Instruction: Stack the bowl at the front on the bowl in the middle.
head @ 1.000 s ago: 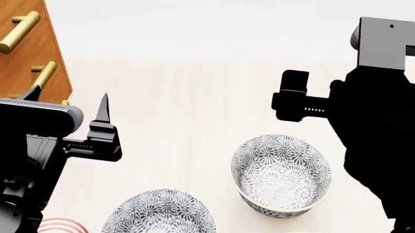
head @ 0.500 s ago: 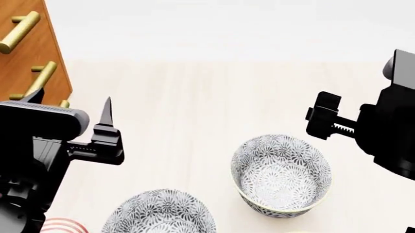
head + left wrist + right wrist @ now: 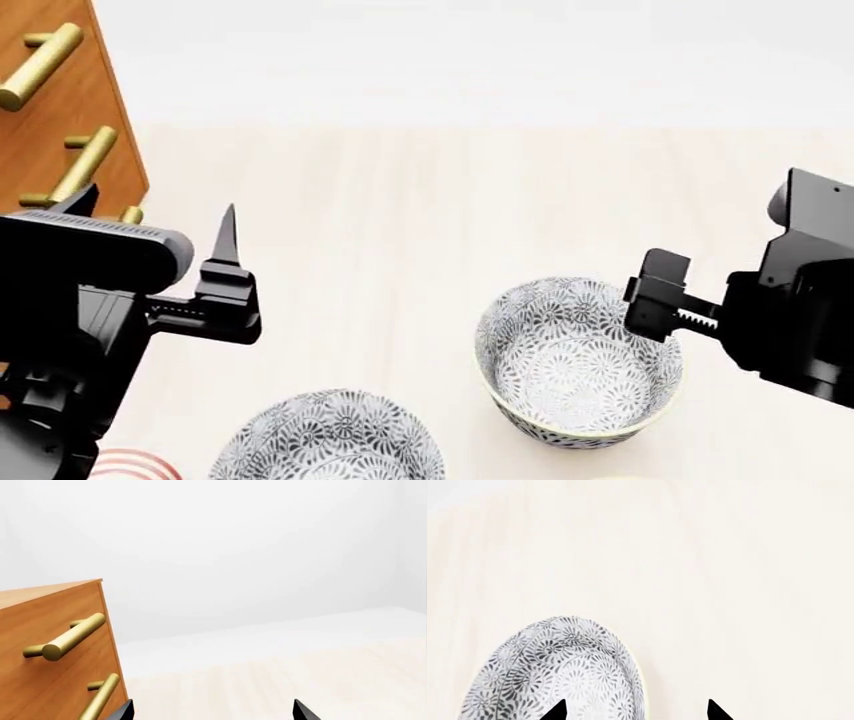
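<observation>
Two grey-patterned bowls stand on the pale wooden table. One bowl (image 3: pixel 581 360) (image 3: pixel 560 670) sits farther from me at the right. The other bowl (image 3: pixel 327 440) lies nearer, cut by the head view's lower edge. Which one is the front bowl and which the middle bowl I cannot tell. My right gripper (image 3: pixel 667 300) (image 3: pixel 635 712) hangs open at the right rim of the farther bowl, one tip over its inside and the other over the table outside. My left gripper (image 3: pixel 154 215) (image 3: pixel 212 714) is open and empty, up at the left, apart from both bowls.
A wooden drawer cabinet (image 3: pixel 67 100) (image 3: pixel 53 645) with brass bar handles stands at the far left, close to my left arm. A red-ringed round thing (image 3: pixel 127 465) peeks in at the lower left corner. Bare tabletop (image 3: pixel 400 200) stretches beyond the bowls.
My right arm has swung right and come down from above the table to the farther bowl's right rim. The left arm has drifted slightly lower. Neither bowl moved.
</observation>
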Robot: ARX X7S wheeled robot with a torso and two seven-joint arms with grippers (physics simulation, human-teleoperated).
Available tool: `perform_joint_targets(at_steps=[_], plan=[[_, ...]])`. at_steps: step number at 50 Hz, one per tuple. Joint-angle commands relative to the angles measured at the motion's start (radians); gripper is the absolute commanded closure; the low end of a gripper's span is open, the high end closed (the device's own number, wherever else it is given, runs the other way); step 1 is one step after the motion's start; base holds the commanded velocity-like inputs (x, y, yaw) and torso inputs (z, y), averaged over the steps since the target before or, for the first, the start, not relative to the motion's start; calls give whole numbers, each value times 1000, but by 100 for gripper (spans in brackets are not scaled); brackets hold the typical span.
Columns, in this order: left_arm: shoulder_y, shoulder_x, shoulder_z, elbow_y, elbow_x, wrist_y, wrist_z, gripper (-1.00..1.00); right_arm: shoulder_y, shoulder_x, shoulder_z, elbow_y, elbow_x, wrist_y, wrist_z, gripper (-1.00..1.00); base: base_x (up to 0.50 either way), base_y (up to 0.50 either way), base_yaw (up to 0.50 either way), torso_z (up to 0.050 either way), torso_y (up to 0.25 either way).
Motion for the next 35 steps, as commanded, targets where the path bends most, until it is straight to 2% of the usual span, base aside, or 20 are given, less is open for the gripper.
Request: perform_joint_targets(at_steps=[1, 35], plan=[[-2, -4, 7, -4, -3, 2, -5, -100, -9, 0, -34, 50, -6, -20, -35, -100, 0, 0, 0, 0, 0], [-3, -17, 21, -1, -19, 0, -23, -100, 9, -22, -129, 219, -33, -84, -143, -100, 0, 0, 0, 0, 0]])
